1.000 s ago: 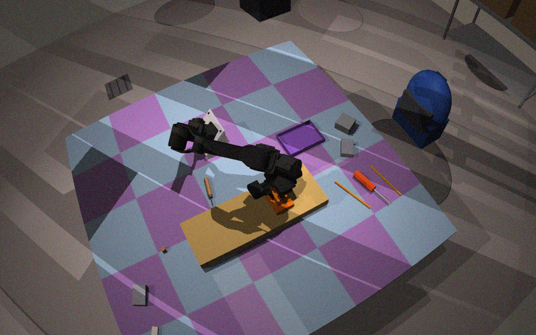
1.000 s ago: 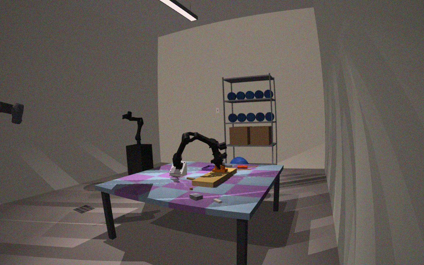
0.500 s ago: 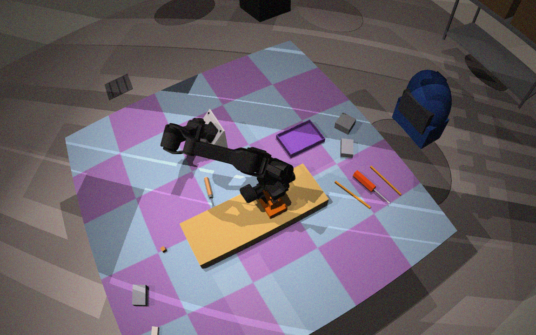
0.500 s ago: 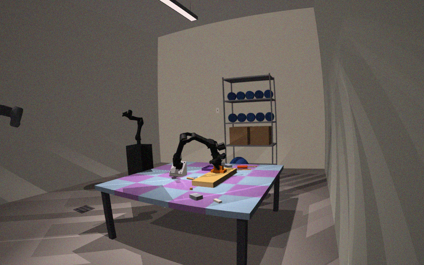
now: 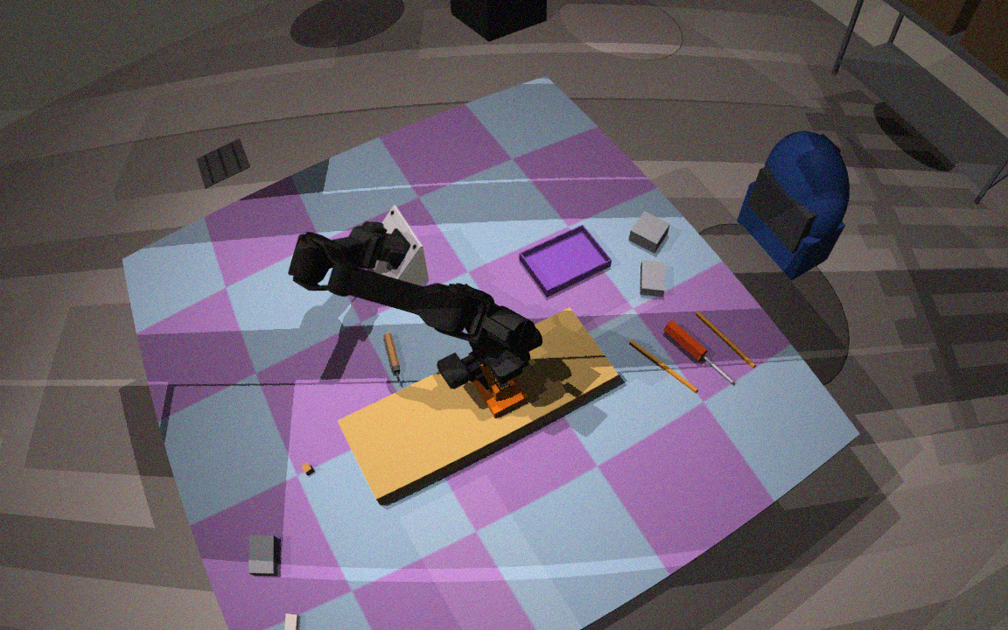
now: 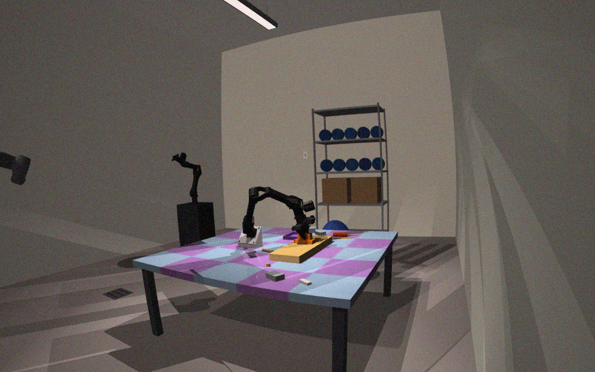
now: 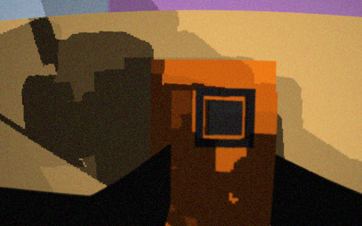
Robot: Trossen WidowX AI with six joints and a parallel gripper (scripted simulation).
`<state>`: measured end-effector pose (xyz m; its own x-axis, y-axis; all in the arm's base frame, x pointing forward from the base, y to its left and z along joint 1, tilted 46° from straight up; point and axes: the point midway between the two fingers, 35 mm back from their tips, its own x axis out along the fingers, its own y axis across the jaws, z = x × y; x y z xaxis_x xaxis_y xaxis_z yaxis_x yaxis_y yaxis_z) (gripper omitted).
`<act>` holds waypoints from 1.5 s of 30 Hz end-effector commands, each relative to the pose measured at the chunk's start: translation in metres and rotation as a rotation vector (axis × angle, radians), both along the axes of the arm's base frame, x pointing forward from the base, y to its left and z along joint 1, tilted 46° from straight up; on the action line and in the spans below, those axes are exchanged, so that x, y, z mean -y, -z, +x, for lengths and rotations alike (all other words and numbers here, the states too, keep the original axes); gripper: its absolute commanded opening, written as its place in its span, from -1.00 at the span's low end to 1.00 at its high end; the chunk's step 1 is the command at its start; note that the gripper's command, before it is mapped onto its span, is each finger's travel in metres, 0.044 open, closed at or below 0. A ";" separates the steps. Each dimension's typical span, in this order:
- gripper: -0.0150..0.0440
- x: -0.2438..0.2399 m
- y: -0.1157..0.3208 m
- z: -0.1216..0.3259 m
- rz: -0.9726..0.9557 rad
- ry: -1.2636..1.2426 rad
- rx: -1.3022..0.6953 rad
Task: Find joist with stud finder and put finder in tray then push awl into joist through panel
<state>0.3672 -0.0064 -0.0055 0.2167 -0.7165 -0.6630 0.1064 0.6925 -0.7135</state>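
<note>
Orange block-shaped stud finder [image 5: 506,403] [image 6: 304,240] [image 7: 212,72], grasped by the black two-fingered tool [image 5: 492,377] [image 6: 303,234] [image 7: 212,152], on the yellow rectangular panel [image 5: 416,442] [image 6: 288,253] [image 7: 332,78].

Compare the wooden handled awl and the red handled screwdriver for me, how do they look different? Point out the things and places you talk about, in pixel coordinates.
The awl [image 5: 391,353] has a tan handle; the screwdriver [image 5: 685,340] has a red one. The awl's handle is slimmer than the screwdriver's. The awl lies near the panel's [image 5: 406,438] [image 6: 290,253] [image 7: 332,78] edge, the screwdriver between two thin sticks. Both lie flat.
</note>
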 end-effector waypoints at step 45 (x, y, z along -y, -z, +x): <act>-0.49 0.065 -0.067 -0.010 -0.012 0.001 0.000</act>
